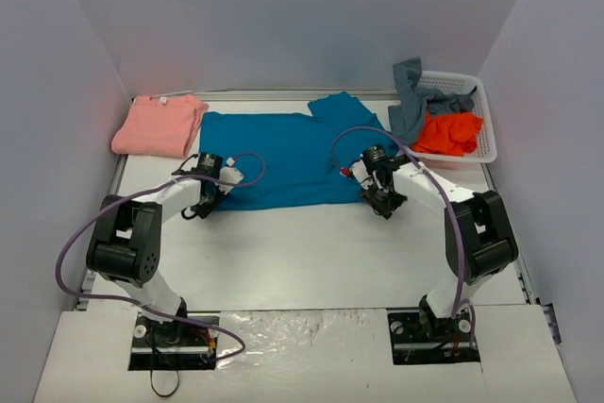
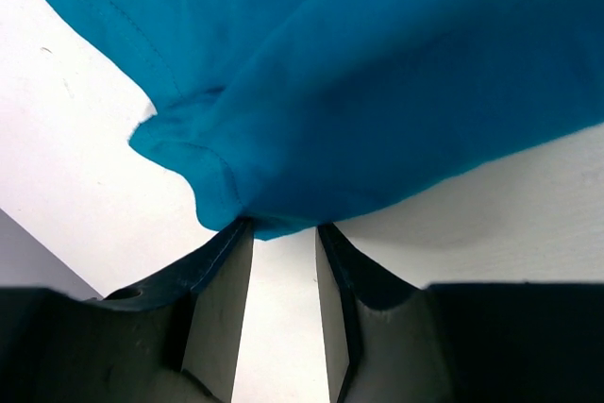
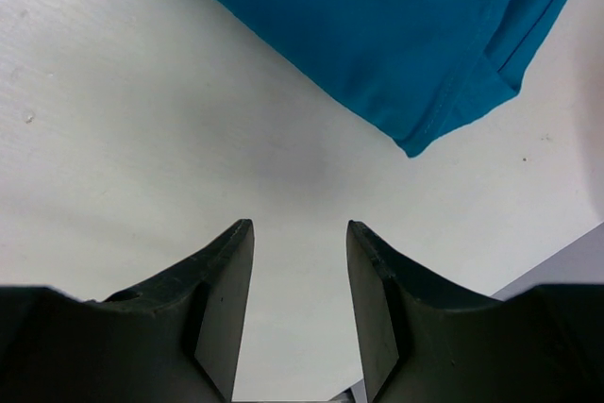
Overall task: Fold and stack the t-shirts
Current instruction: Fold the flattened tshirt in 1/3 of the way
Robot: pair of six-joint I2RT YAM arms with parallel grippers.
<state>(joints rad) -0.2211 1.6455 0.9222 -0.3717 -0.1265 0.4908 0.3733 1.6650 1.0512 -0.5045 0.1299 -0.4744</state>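
- Top external view: the teal-blue cloth t-shirt [image 1: 278,158] lies spread flat on the far middle of the white worktop [image 1: 311,252]. Its long axis runs left to right and its near hem faces both arms.
- Left tool [image 1: 209,188] is at the near-left hem corner. Its jaws are parted, with the bunched corner right at the fingertips and not visibly pinched.
- Right tool [image 1: 382,197] is by the near-right corner. Its jaws are parted and empty, and the corner lies just ahead, apart from them.
- Judgement: each arm is nearer its own corner, and the right one needs a short reach forward.
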